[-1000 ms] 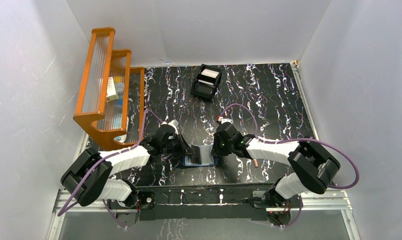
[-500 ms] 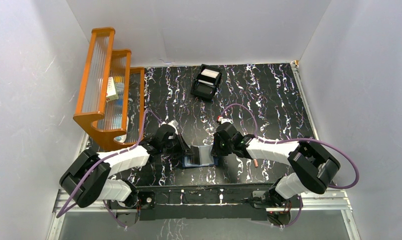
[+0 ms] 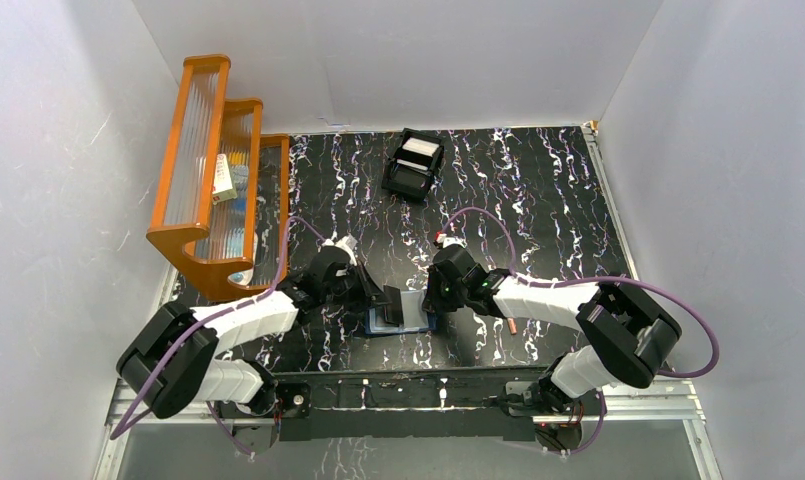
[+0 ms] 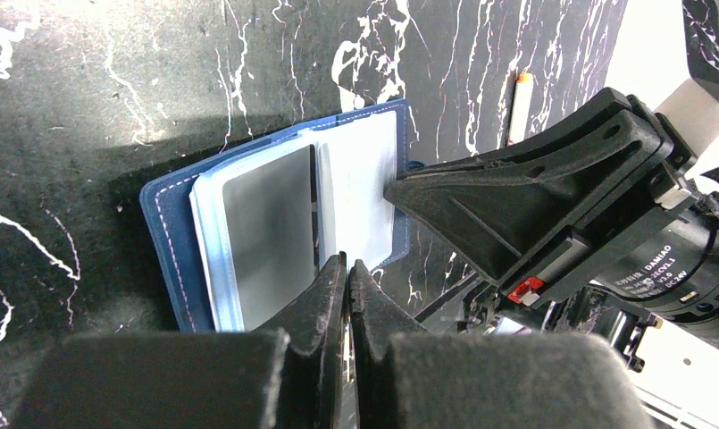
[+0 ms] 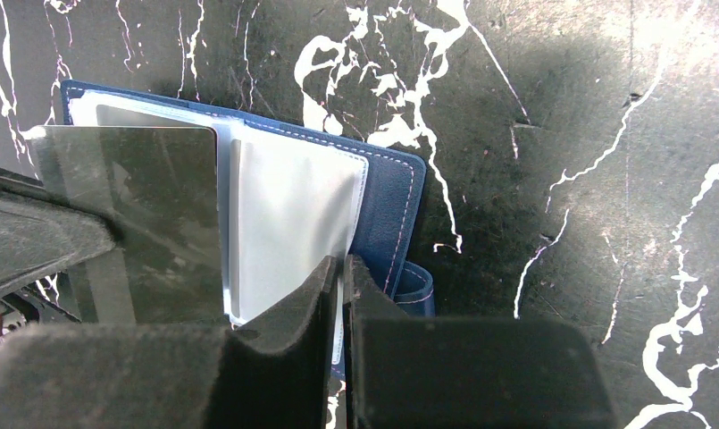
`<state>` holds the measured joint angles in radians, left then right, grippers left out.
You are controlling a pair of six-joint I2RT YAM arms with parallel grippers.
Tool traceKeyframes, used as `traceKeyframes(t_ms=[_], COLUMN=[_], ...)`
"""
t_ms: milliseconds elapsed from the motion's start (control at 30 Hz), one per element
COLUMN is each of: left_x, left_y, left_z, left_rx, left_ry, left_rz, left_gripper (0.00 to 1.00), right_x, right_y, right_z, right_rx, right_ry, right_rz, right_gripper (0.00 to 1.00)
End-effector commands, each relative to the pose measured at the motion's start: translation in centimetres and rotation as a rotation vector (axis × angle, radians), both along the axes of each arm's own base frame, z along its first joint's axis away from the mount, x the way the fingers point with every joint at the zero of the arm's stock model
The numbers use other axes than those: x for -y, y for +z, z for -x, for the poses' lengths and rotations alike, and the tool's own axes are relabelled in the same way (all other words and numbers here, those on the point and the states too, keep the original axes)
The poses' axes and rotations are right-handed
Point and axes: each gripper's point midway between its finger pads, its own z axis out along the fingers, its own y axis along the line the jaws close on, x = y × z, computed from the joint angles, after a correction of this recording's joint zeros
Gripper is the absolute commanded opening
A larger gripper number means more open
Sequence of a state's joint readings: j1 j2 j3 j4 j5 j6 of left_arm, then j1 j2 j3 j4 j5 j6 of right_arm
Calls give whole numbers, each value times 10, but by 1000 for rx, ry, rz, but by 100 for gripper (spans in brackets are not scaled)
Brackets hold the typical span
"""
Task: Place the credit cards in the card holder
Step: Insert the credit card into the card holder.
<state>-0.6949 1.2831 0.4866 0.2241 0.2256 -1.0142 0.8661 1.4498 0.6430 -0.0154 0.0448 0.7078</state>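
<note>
The navy card holder (image 3: 410, 318) lies open on the table between my two grippers, its clear inner pages showing. A grey credit card (image 4: 266, 232) is held over the left page; the same card (image 5: 150, 206) shows in the right wrist view. My left gripper (image 4: 346, 265) is shut, its tips at the card holder's near edge by the spine, and it holds the grey card. My right gripper (image 5: 342, 264) is shut on the outer edge of the card holder's pale right page (image 5: 293, 223). The snap tab (image 5: 416, 288) sticks out beside it.
At the back of the table stands a black open-top box (image 3: 413, 163) with white flat pieces inside. An orange stepped rack (image 3: 218, 170) stands at the back left. A thin pale stick (image 3: 516, 326) lies on the near side of the right forearm.
My left gripper has shifted a little to the right, further over the open card holder. The right arm and the card holder have stayed put.
</note>
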Motion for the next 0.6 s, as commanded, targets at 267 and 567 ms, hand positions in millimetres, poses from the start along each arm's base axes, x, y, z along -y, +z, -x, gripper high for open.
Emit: traceKeyframes(t_ms=[267,567], left_x=[-3,-15], left_y=[-24,-34], left_z=[6,11], left_rx=[-45,-127], left_ry=[-29,-23], left_rz=[-43,-161], left_gripper=[0,0], right_x=[3,4], right_y=[-4,-6], right_z=[5,6], right_rx=[-6,-11], right_ry=[2,2], right_rz=[5,10], right_gripper=[15,15])
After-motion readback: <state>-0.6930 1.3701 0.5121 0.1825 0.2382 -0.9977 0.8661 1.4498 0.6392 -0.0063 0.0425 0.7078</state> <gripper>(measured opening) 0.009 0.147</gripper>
